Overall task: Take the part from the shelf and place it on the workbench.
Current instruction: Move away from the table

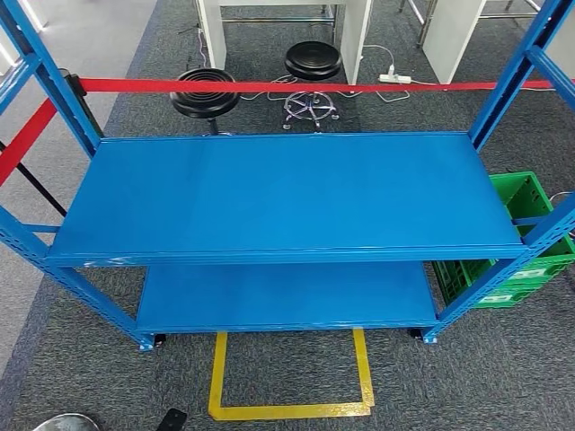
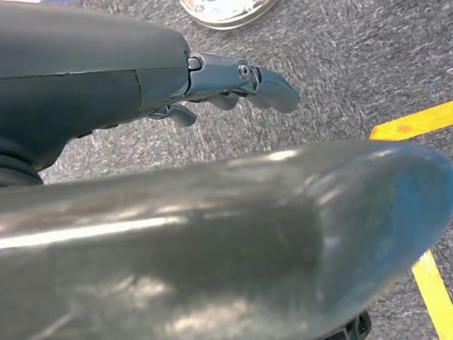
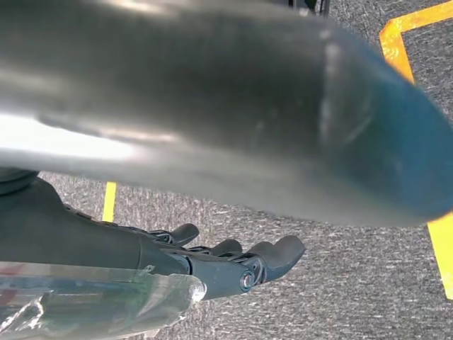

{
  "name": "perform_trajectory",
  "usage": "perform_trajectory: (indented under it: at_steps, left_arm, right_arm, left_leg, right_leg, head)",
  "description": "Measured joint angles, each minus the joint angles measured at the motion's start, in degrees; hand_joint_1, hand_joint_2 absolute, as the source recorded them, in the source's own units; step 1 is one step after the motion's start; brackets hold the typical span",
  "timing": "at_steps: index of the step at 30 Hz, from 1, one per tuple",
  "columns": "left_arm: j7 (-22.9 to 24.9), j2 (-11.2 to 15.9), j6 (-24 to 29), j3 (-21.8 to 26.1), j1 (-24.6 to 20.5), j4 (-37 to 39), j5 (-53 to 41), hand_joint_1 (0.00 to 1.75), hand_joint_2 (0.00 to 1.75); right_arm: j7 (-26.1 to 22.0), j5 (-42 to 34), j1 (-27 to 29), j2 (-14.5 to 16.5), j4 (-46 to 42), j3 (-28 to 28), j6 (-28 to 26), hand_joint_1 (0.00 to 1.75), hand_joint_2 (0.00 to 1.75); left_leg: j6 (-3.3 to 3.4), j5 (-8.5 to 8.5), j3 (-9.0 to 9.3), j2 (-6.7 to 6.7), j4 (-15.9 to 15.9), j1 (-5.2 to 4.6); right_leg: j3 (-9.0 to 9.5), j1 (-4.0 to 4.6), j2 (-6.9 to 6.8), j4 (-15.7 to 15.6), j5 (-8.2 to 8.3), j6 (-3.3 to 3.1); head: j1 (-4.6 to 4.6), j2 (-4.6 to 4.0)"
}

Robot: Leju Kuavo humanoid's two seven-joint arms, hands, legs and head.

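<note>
A blue metal shelf stands in front of me in the head view, with a wide upper board (image 1: 285, 193) and a lower board (image 1: 285, 296), both showing plain blue surface. My left hand (image 2: 235, 81) hangs over grey carpet, its dark fingers stretched out and holding nothing. My right hand (image 3: 241, 262) also hangs over the carpet with its fingers straight and nothing between them. A glossy, see-through shape (image 3: 101, 297) lies close beside the right hand's base; I cannot tell what it is.
A green crate (image 1: 522, 233) sits on the floor at the shelf's right end. Two black stools (image 1: 203, 94) (image 1: 313, 61) and white bench legs (image 1: 352, 27) stand behind the shelf, past a red tape (image 1: 271, 86). A yellow floor outline (image 1: 291, 409) lies before the shelf.
</note>
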Motion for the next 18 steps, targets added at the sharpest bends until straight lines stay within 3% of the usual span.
perform_trajectory:
  at_steps: [2,6,7,10,11,18]
  left_arm:
    - [0.04,0.03,-0.14,0.0,0.0,0.0,0.1,0.0,0.0]
    - [0.14,0.07,-0.13,0.0,0.01,0.0,0.03,0.0,1.75]
    - [0.01,0.07,-0.1,-0.01,0.01,0.0,-0.21,0.0,1.75]
    - [-1.39,0.09,0.14,0.01,0.04,0.0,-0.28,0.0,0.44]
    - [-1.62,0.07,0.55,0.03,0.03,0.0,-0.01,0.0,0.0]
    - [-1.05,-0.03,0.27,0.36,0.02,0.0,0.71,0.0,0.0]
  right_arm:
    - [0.02,-0.01,0.0,0.0,0.0,-0.03,-0.01,0.0,0.0]
    - [-0.09,0.08,0.0,0.0,0.0,-0.15,-0.2,0.0,1.75]
    - [-0.21,0.24,0.01,0.0,0.0,-0.16,-0.45,0.0,1.31]
    - [-1.34,0.08,0.02,0.0,0.0,-0.22,-0.93,0.0,0.0]
    - [-1.72,-0.23,0.02,0.0,0.0,-0.29,-0.94,0.0,0.0]
    - [-2.45,-0.46,-0.03,0.0,0.0,-0.61,-1.31,0.0,0.0]
  left_leg:
    - [0.0,0.0,0.0,0.0,0.0,0.0]
    - [0.0,0.0,0.0,0.0,0.0,0.0]
    - [0.0,0.0,0.0,0.0,0.0,0.0]
    - [0.0,0.0,0.0,0.0,0.0,0.0]
    - [0.01,0.0,0.0,0.0,0.0,0.0]
    - [0.02,0.01,0.0,0.0,0.0,0.0]
  right_leg:
    - [0.01,0.0,0.0,0.0,0.0,0.0]
    - [0.04,0.0,0.0,0.0,0.0,0.0]
    - [0.04,0.0,0.0,0.0,0.0,0.0]
    - [0.04,0.0,0.0,0.0,0.0,0.0]
    - [0.05,0.0,0.0,0.0,0.0,0.0]
    - [0.11,0.0,0.0,0.0,0.0,0.0]
  head:
    - [0.01,0.0]
    - [0.01,-0.01]
    - [0.01,-0.01]
    - [0.01,-0.01]
    - [0.01,-0.01]
    - [0.01,0.01]
